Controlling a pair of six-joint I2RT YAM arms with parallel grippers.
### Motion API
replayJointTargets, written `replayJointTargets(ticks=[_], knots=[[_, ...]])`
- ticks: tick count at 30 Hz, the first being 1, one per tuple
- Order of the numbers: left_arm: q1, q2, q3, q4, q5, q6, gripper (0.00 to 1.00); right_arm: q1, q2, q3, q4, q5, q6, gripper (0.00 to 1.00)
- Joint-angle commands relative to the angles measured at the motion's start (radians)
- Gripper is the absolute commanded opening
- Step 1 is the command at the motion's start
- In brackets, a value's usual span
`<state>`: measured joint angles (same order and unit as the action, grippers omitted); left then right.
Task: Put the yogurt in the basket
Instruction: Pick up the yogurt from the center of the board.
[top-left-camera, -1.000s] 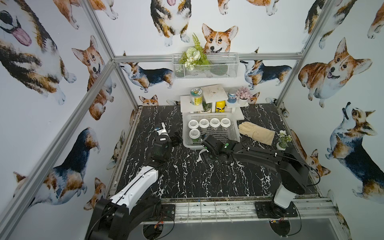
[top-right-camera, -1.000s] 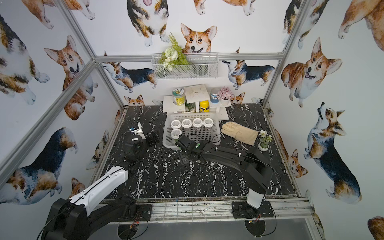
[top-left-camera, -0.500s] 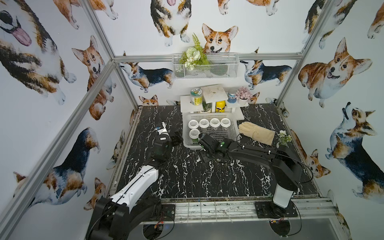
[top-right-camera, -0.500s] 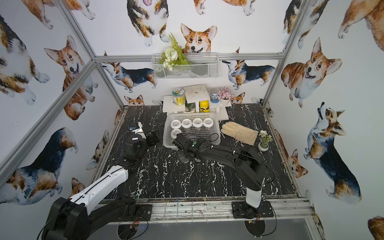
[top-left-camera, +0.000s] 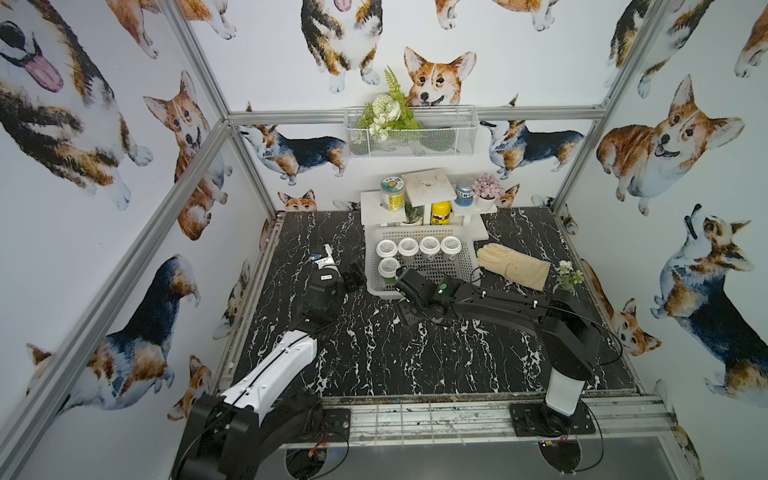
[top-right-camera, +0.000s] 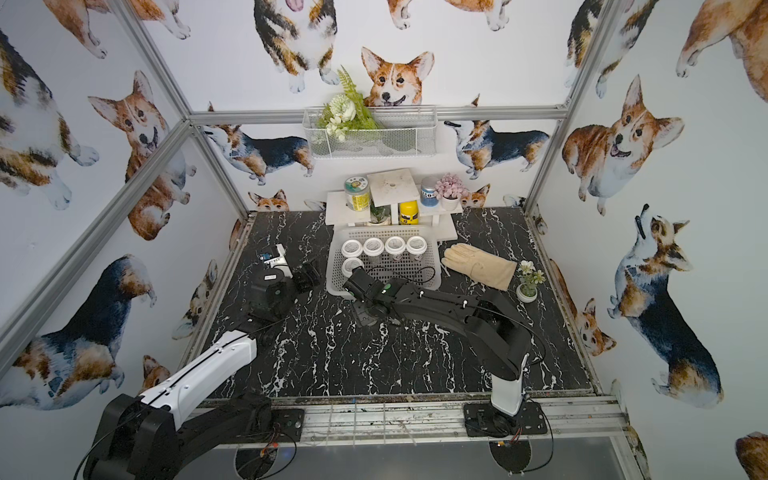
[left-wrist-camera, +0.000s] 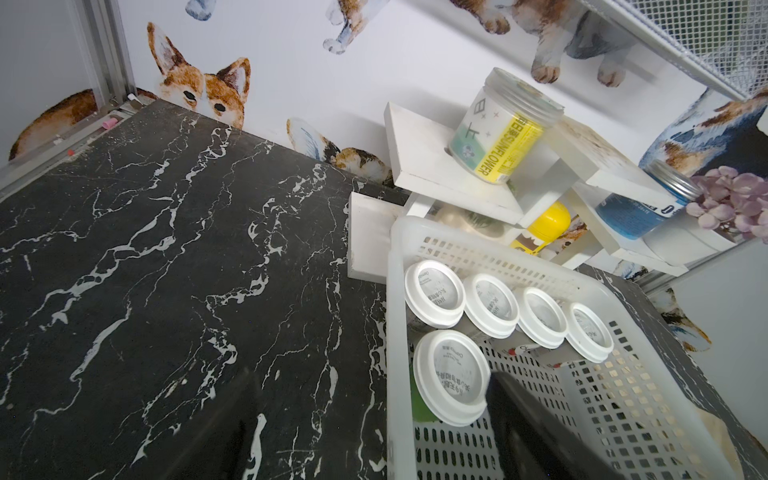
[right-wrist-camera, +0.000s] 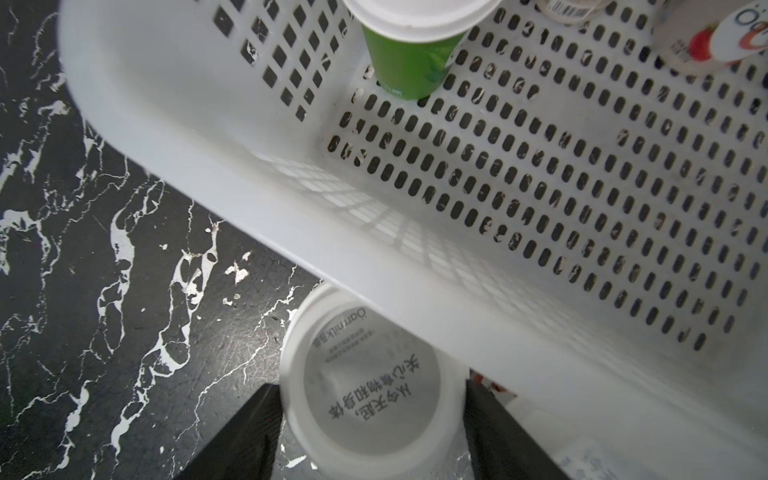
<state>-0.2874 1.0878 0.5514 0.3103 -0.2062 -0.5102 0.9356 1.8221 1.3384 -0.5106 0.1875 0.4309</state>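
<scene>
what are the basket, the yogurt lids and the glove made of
basket: looks like moulded white plastic, slightly glossy, with slotted walls.
yogurt lids: likely matte white plastic, grey printed centre, maybe foil.
glove: soft cream fabric or leather, creased; cannot tell which.

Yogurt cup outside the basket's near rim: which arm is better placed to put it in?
Right. The right gripper is open around that yogurt cup just outside the basket rim; the left gripper stands open, empty, at the basket's side.

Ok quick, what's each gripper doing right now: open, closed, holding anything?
Left gripper: open, holding nothing.
Right gripper: open around a yogurt cup, just outside the basket.
</scene>
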Motion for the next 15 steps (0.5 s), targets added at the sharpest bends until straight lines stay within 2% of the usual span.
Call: replayJointTargets(ticks=[1, 5, 15], knots=[[0.002, 0.004, 0.01, 0.025, 0.002, 0.0, 0.9, 0.003, 0.009, 0.014, -0.025, 0.012, -0.003, 0.75], [0.003, 0.004, 0.009, 0.025, 0.002, 0.001, 0.9, 0.005, 0.013, 0.021, -0.027, 0.018, -0.003, 0.75], [0.002, 0.004, 0.008, 0.027, 0.004, 0.002, 0.9, 0.008, 0.026, 0.025, -0.031, 0.01, -0.003, 0.68]])
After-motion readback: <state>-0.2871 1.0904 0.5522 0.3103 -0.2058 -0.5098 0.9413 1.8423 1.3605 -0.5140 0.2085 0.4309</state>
